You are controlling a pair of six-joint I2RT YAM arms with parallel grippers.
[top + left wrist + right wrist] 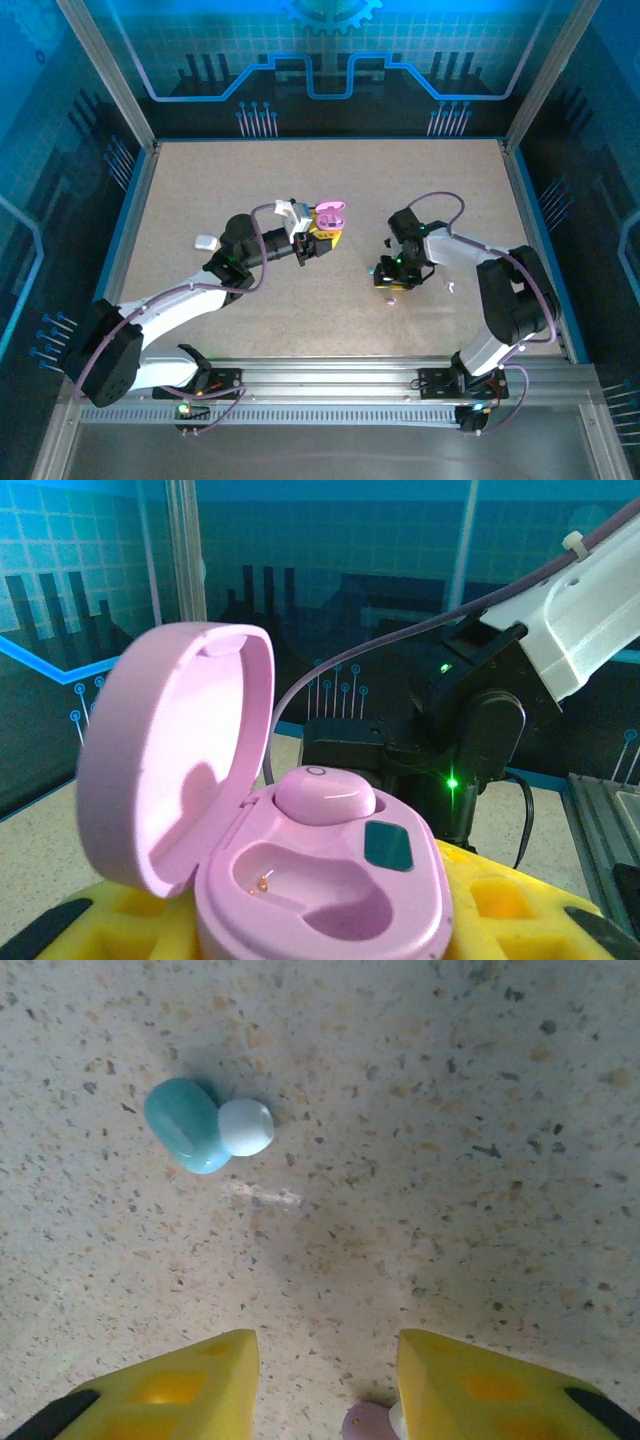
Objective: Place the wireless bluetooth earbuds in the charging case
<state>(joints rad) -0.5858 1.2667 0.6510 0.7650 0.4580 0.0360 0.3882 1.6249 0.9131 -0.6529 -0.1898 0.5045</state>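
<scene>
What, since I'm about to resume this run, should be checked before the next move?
1. Lid up: ok; the pink case stands open.
2. Free slot: ok; one well is empty, a pink bud sits in the other.
3. Case held: ok; the left gripper clamps it.
4. Jaws apart: ok; the right gripper is open over the table.
5. Target centred: not ok; the purplish bud lies off-centre between the jaws.
6. Spare bud clear: ok; the teal bud lies apart.
</scene>
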